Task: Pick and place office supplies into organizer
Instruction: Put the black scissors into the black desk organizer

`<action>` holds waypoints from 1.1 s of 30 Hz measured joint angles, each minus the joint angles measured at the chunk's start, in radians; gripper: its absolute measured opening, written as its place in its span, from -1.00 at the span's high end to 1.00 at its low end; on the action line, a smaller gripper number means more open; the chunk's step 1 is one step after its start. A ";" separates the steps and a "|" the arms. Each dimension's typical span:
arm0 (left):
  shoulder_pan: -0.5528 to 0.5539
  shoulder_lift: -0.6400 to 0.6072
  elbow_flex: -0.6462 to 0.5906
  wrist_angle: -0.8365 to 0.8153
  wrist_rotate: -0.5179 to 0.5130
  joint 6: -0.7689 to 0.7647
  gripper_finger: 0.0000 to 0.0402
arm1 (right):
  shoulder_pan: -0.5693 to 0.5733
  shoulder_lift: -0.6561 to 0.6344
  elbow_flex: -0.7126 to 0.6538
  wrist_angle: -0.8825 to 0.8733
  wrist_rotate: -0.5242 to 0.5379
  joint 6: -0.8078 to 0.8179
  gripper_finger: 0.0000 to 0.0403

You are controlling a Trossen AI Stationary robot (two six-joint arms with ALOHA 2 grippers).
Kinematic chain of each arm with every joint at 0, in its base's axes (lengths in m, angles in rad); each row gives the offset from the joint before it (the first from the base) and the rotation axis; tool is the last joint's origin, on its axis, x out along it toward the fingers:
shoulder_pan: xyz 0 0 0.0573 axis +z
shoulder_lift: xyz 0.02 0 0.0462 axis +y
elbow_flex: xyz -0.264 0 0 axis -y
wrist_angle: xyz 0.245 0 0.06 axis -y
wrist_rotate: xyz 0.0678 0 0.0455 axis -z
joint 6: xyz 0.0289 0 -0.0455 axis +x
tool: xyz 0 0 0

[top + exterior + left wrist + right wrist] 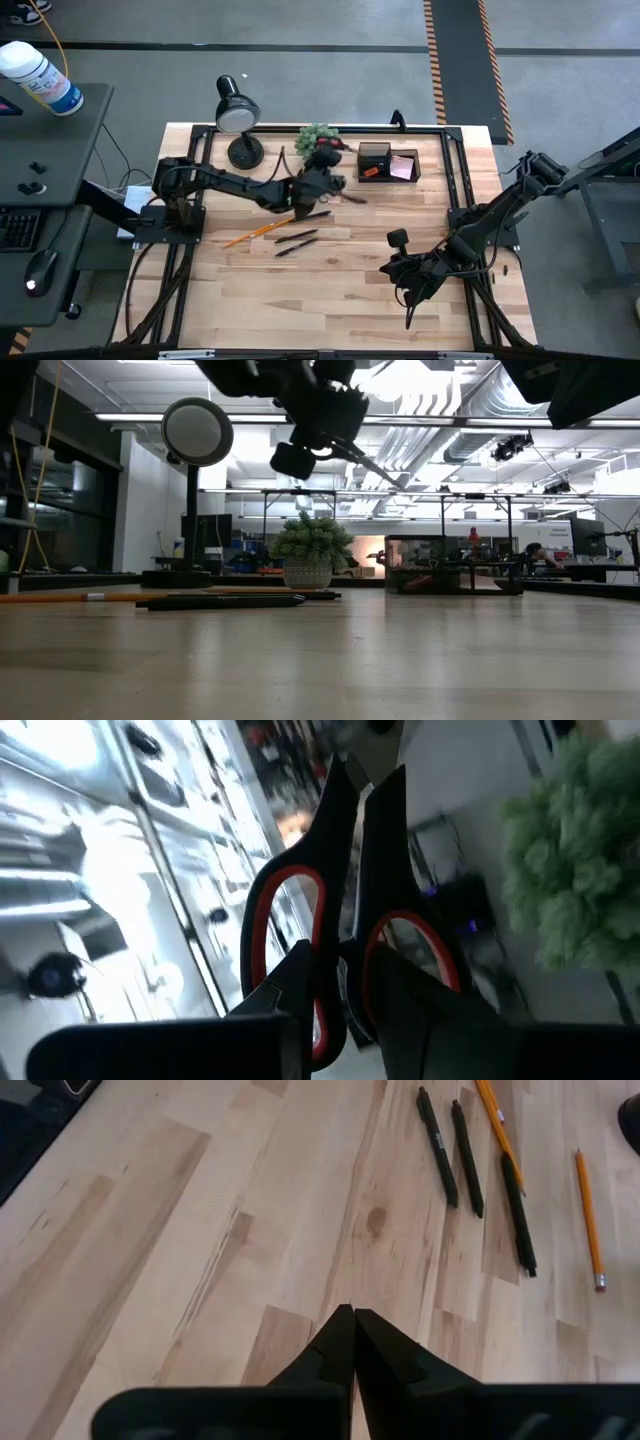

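Above table, left hand (345, 990) grips scissors (345, 910).

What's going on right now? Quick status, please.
Left gripper holds scissors up near the plant. Right gripper shut, empty, low over the table. Pens, pencils still out. Organizer path clear.

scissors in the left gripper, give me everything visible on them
The black scissors with red-lined handle loops look like plastic handles on blades that seem closed. The left gripper holds the handle end, its fingers pressed against the loops. They are lifted clear of the wooden table, blades pointing away from the wrist, near the green plant ball and left of the black organizer. In the low view the blades slope down to the right. Nothing else touches them.
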 joint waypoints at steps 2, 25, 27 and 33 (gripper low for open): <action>0.015 0.028 0.060 -0.056 -0.028 -0.001 0.74 | 0.000 0.000 0.000 0.001 0.000 0.000 0.98; 0.140 0.177 0.356 -0.439 0.022 -0.088 0.74 | 0.000 0.000 0.000 0.000 -0.023 -0.024 0.97; 0.144 0.177 0.356 -0.455 0.044 -0.111 0.74 | 0.000 0.000 0.000 0.001 -0.022 -0.026 0.98; 0.143 0.177 0.356 -0.489 0.141 -0.195 0.74 | 0.000 0.000 0.000 0.004 -0.021 -0.026 0.99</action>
